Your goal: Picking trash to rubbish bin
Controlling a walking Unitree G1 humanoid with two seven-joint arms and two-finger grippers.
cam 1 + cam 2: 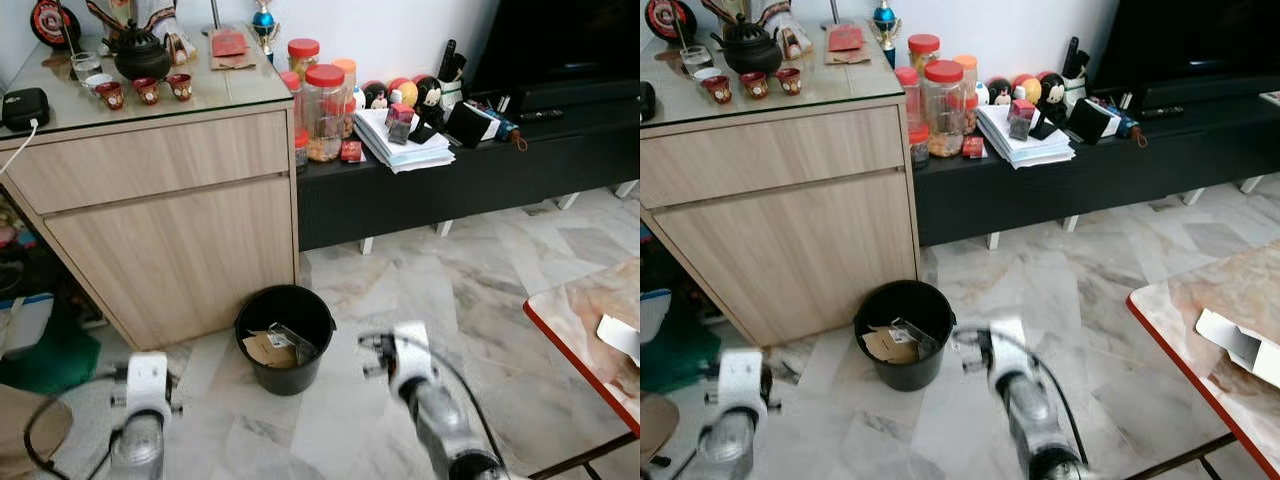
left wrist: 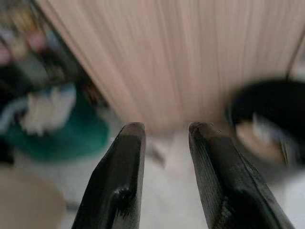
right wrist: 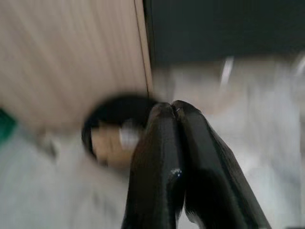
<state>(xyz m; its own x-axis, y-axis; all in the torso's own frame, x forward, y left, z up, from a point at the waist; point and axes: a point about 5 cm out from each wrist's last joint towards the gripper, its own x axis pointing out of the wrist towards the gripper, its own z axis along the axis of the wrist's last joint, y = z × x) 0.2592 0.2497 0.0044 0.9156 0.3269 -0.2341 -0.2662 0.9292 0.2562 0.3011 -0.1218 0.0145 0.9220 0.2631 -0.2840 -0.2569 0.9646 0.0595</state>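
The right gripper point(image 3: 172, 112) is pressed together empty, the left gripper point(image 2: 162, 136) held apart. The bin point(image 1: 285, 338), between them, already holds scraps; more trash must likely be sought.

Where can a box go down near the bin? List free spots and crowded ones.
Free: marble floor between the black bin, the low black TV bench and the red-edged table. Crowded: the bench top with jars and papers; the cabinet top with its tea set.
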